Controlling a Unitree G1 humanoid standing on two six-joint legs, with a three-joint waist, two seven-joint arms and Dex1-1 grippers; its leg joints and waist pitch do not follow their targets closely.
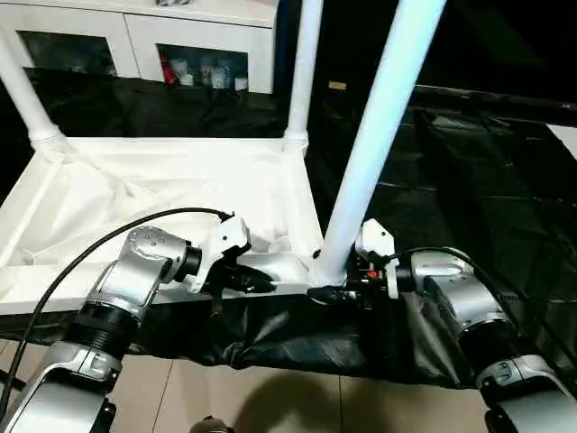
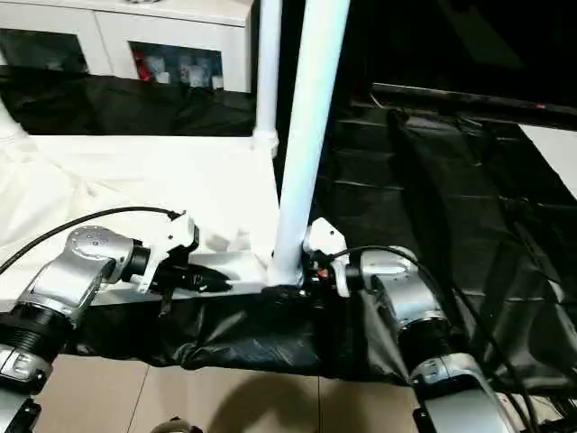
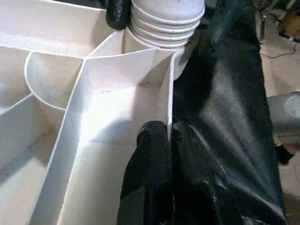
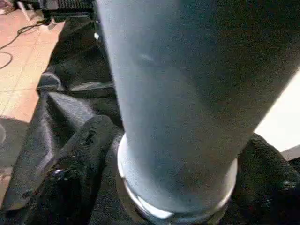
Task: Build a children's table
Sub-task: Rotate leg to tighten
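Observation:
The children's table lies upside down, its white ribbed top point(image 1: 162, 180) on the black cover. Two legs point(image 1: 305, 63) point(image 1: 22, 90) stand in its far corner sockets. A third leg point(image 1: 379, 135) rises from the near right corner, leaning slightly right. My left gripper point(image 1: 261, 281) is shut on the top's thin front rim wall point(image 3: 169, 93), just left of that corner. My right gripper point(image 1: 329, 293) reaches in from the right and sits around the ringed base of the near leg point(image 4: 178, 197). Whether it presses on the leg is unclear.
The black-covered work table point(image 1: 469, 180) stretches to the right and behind. A white cabinet point(image 1: 135, 36) with glass doors stands at the back. Tiled floor point(image 1: 270, 397) lies below the table's near edge. A black cable point(image 1: 90, 248) loops over my left forearm.

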